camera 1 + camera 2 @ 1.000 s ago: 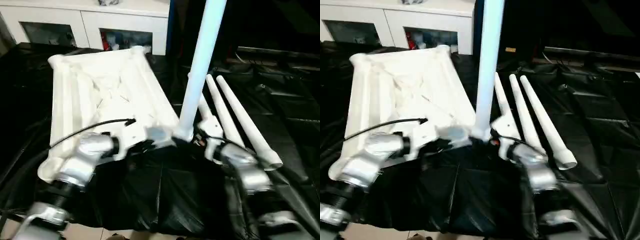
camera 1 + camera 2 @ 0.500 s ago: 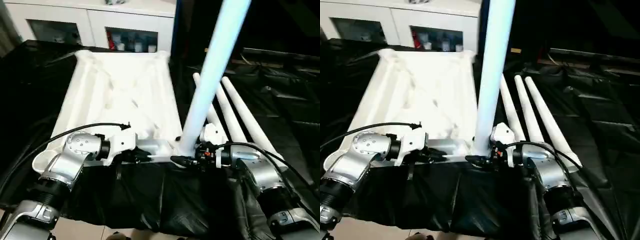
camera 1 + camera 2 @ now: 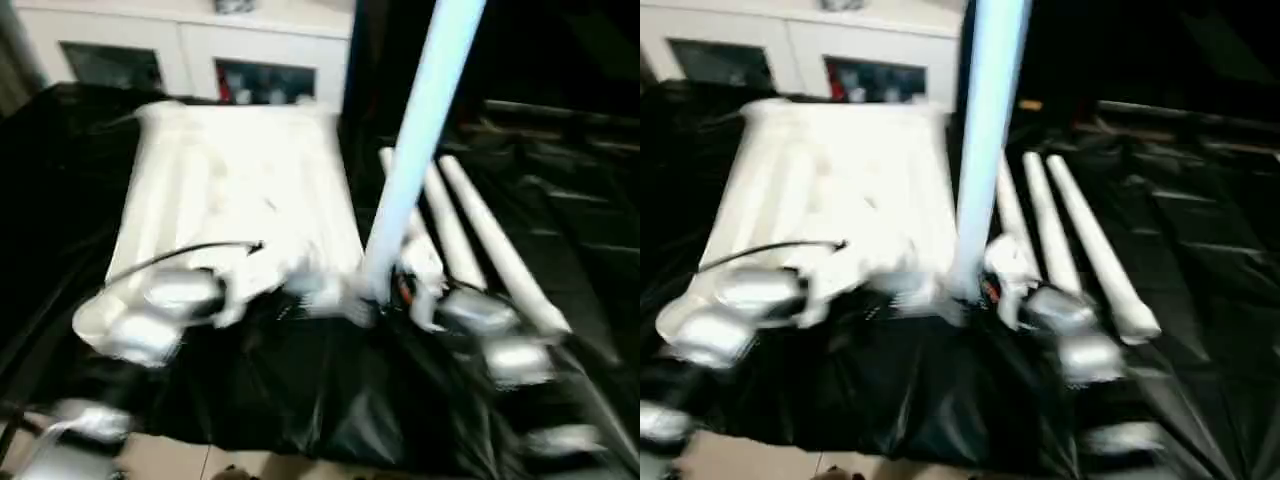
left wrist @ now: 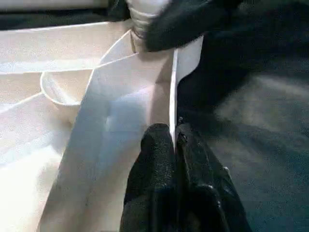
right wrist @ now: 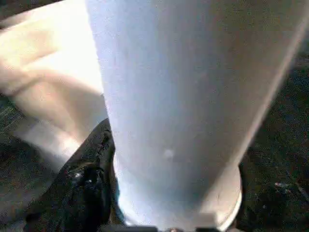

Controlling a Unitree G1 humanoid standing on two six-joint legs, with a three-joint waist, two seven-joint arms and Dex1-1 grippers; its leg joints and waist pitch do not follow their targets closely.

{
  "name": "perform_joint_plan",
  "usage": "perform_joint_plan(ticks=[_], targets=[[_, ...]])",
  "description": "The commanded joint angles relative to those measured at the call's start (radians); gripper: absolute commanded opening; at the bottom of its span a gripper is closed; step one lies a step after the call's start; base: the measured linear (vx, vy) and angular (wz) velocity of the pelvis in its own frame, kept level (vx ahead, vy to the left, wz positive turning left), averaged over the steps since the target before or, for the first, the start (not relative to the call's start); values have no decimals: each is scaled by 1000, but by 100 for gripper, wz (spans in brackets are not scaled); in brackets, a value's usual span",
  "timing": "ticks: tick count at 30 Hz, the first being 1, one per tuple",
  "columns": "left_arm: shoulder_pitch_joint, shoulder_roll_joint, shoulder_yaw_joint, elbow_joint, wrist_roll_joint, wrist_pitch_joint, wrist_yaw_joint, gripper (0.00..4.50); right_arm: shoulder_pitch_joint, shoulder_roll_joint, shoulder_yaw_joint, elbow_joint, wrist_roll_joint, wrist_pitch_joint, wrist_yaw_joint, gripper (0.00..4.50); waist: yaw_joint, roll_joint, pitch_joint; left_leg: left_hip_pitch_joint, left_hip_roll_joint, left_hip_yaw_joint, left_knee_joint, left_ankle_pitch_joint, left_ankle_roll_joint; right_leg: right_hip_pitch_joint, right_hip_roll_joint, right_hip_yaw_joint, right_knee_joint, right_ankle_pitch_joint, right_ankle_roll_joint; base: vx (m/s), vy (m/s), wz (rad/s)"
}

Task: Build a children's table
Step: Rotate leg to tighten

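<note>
The white tabletop (image 3: 230, 200) lies underside up on black sheeting. One white leg (image 3: 410, 150) stands upright in its near right corner socket. My right gripper (image 3: 395, 290) is closed around the foot of this leg (image 5: 178, 87), with one black finger (image 5: 89, 179) pressed against the tube; the other finger is hidden behind it. My left gripper (image 4: 175, 140) is shut on the tabletop's thin rim wall (image 4: 181, 63) just beside that corner. The leg's threaded end (image 4: 140, 24) shows there, with the right gripper's finger (image 4: 188, 21) against it.
More white legs (image 3: 490, 240) lie side by side on the black sheeting (image 3: 330, 400) to the right of the tabletop. A white glass-door cabinet (image 3: 200, 60) stands behind the tabletop. Both silver forearms reach in from the near edge.
The head views have shifted and blurred as the camera moved. My right gripper's fingers have closed in on the foot of the upright leg. The left grip on the rim is unchanged.
</note>
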Motion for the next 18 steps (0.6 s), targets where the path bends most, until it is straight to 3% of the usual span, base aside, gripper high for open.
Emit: perform_joint_plan(ticks=[1, 3, 5, 8, 9, 10, 11, 14, 15, 18], targets=[[2, -101, -40, 17, 6, 39, 141, 0, 3, 76, 53, 67, -20, 35, -100, 273, -4, -4, -31, 16, 50, -36, -74, -326, -20, 15, -90, 51, -110, -519, -119, 0, 0, 0], [-2, -133, -47, 18, 19, 56, 181, 0, -11, 107, 50, 85, -21, 31, -145, 273, -6, -2, -30, 22, 47, -36, -71, -353, -8, 8, -90, 53, -118, -559, -100, 0, 0, 0], [-4, -166, -65, 17, 43, 66, 226, 0, -32, 150, 51, 104, -23, 17, -179, 273, -8, -3, -31, 14, 46, -39, -75, -355, 1, 10, -89, 52, -119, -558, -84, 0, 0, 0], [-6, -177, -82, 22, 68, 56, 237, 0, -47, 171, 61, 108, -39, -27, -171, 273, -8, -4, -33, 11, 46, -38, -75, -352, 7, 10, -89, 52, -120, -537, -79, 0, 0, 0], [-5, -176, -82, 22, 69, 55, 237, 0, -48, 171, 63, 107, -41, -32, -167, 273, -7, -3, -35, 8, 47, -39, -77, -343, 11, 13, -89, 52, -118, -515, -83, 0, 0, 0], [-3, -175, -82, 21, 74, 54, 232, 0, -51, 170, 65, 104, -46, -48, -156, 329, -7, -3, -36, 7, 48, -38, -77, -331, 15, 14, -88, 52, -115, -482, -89, 0, 0, 0], [-2, -174, -82, 20, 76, 55, 230, 0, -52, 170, 64, 103, -47, -55, -152, 343, -6, -4, -37, 6, 48, -37, -78, -324, 17, 16, -88, 52, -114, -464, -94, 0, 0, 0], [14, -141, -81, 1, 76, 22, 184, 0, -48, 144, 72, 88, -41, -75, -105, 373, -6, -2, -37, 4, 49, -35, -78, -309, 23, 17, -88, 53, -109, -410, -115, 0, 0, 0], [25, -114, -80, -9, 64, -8, 145, 0, -42, 110, 88, 73, -46, -96, -66, 382, -6, -4, -39, -2, 49, -35, -77, -300, 33, 23, -90, 53, -107, -390, -119, 0, 0, 0], [38, -67, -79, -10, 54, -51, 84, 0, -29, 67, 102, 43, -32, -109, 37, 389, -5, -3, -40, -1, 48, -32, -75, -284, 45, 23, -86, 54, -103, -351, -132, 0, 0, 0]])
